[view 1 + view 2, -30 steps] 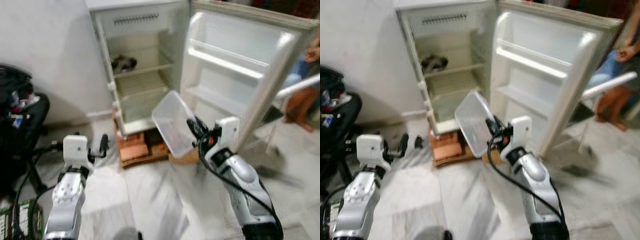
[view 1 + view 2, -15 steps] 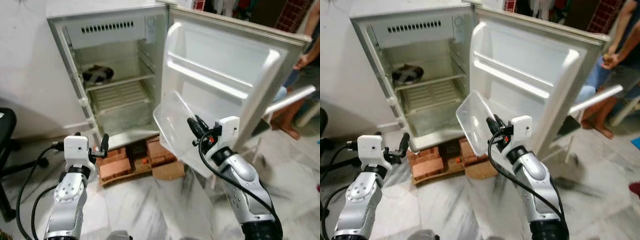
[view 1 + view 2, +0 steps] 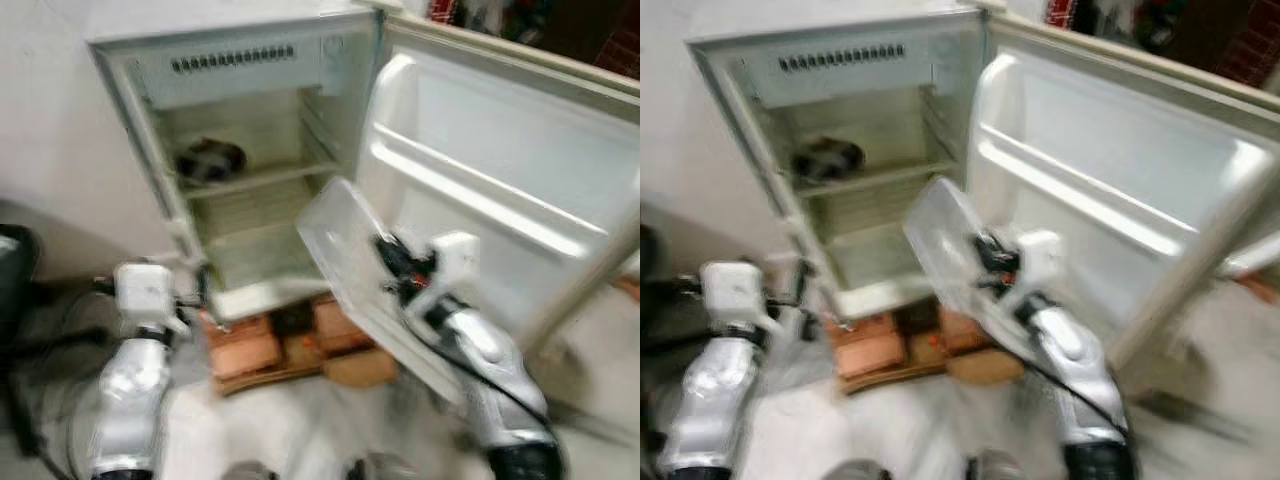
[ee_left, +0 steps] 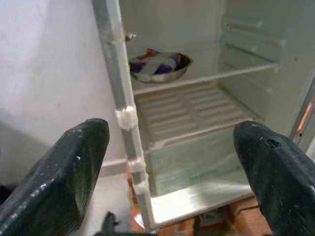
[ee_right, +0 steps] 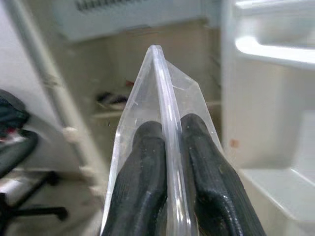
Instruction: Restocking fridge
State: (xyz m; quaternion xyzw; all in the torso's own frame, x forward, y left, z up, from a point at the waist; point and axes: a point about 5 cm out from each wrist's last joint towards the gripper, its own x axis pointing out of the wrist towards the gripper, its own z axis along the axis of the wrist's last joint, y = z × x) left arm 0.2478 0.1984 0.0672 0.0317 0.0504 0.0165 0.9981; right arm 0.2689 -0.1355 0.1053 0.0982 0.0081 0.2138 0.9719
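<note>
**Clear tray held before an open fridge**

Item 1, nearest: right pincer [image 5: 167,162], both black fingers [image 5: 142,187] pressed together on the rim of a clear plastic tray [image 3: 345,250]. The tray is held in the air in front of the fridge's lower opening, tilted, its long axis running from the pincer up and away toward the fridge interior; its open side faces the door (seen edge-on in the right wrist view, the rim runs straight up between the fingers).

Item 2: left pincer [image 4: 172,162], fingers spread wide apart and holding nothing, aimed at the fridge's hinge-free edge and lower compartment. The left arm [image 3: 135,370] is low, to the left of the cabinet.

Item 3: floor [image 3: 300,420], pale marble-like tile. The fridge stands raised on reddish bricks [image 3: 245,350] and a flat brown piece.

Item 4: small fridge [image 3: 230,60], white, against a pale wall. Upper shelf carries a metal bowl [image 4: 158,66] with dark and pale contents (what they are is unclear). Below it a ribbed shelf [image 4: 192,113], bare, over a glass-fronted bottom space.

Item 5: fridge door [image 3: 500,190], swung fully open to the right, inner racks bare.

Item 6: dark shape at far left [image 3: 15,270], cut off by the frame edge. Both eye views are motion-blurred; background beyond the door top cannot be made out.
</note>
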